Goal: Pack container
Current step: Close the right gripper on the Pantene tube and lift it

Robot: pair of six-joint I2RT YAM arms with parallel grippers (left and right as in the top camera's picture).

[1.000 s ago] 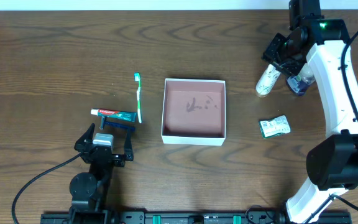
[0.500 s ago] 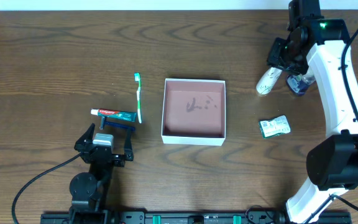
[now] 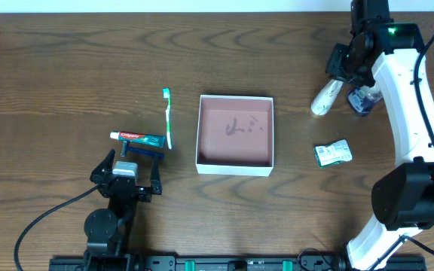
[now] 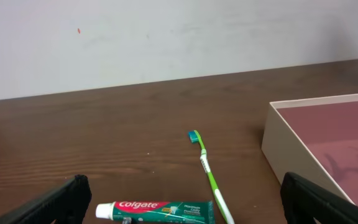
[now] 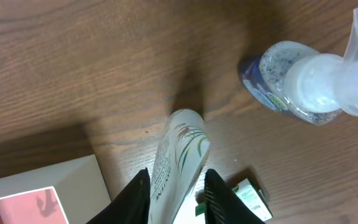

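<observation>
The container is a square white-walled box with a reddish-brown floor and a dark scribble, at the table's middle; its corner shows in the right wrist view and its wall in the left wrist view. My right gripper is shut on a white tube with green leaf marks at the far right. In the right wrist view the jaws clamp the tube. My left gripper is open and empty near the front edge.
A green toothbrush, a Colgate toothpaste tube and a blue razor lie left of the container. A clear pump bottle stands beside the held tube. A small green packet lies right of the container.
My right gripper has closed on the white tube and shifted slightly right and away with it. The left arm has not moved.
</observation>
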